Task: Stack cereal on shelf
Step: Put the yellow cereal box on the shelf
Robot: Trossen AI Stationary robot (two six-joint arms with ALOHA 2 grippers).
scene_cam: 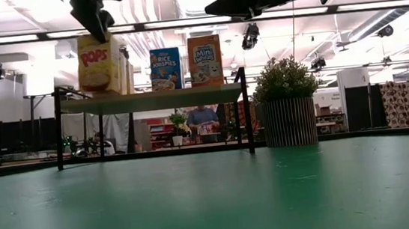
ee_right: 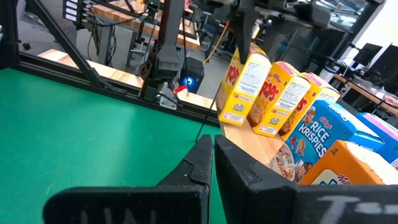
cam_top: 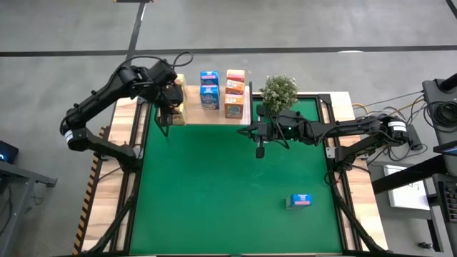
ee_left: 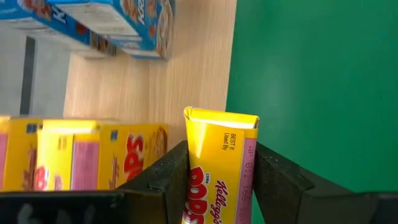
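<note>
My left gripper (ee_left: 219, 186) is clamped on a yellow Corn Pops box (ee_left: 219, 168), one finger (ee_left: 163, 180) on each broad side, holding it upright over the front end of the shelf (ee_left: 186, 81). Just beside the box, on the shelf board, stand two more yellow Pops boxes (ee_left: 81, 155) (packed close, so there is little room on that side). Beyond them across the bare wood are the blue Rice Krispies boxes (cam_top: 209, 90), and past those the orange Mini-Wheats boxes (cam_top: 234, 93) at the far end of the shelf. From table height the held box (scene_cam: 99, 63) sits at the shelf's corner, above one thin black leg (scene_cam: 58, 128), with my gripper coming down onto it from above.

Beyond the shelf's far end stands a small potted plant (cam_top: 278, 93), and just in front of it hangs my right gripper (cam_top: 260, 148), fingers pressed together and empty, above the green mat (cam_top: 214, 200). It is well apart from my left one and nothing lies between them but the shelf. Farthest off, near the mat's front right area, one blue cereal box (cam_top: 300, 200) lies alone on its side.
</note>
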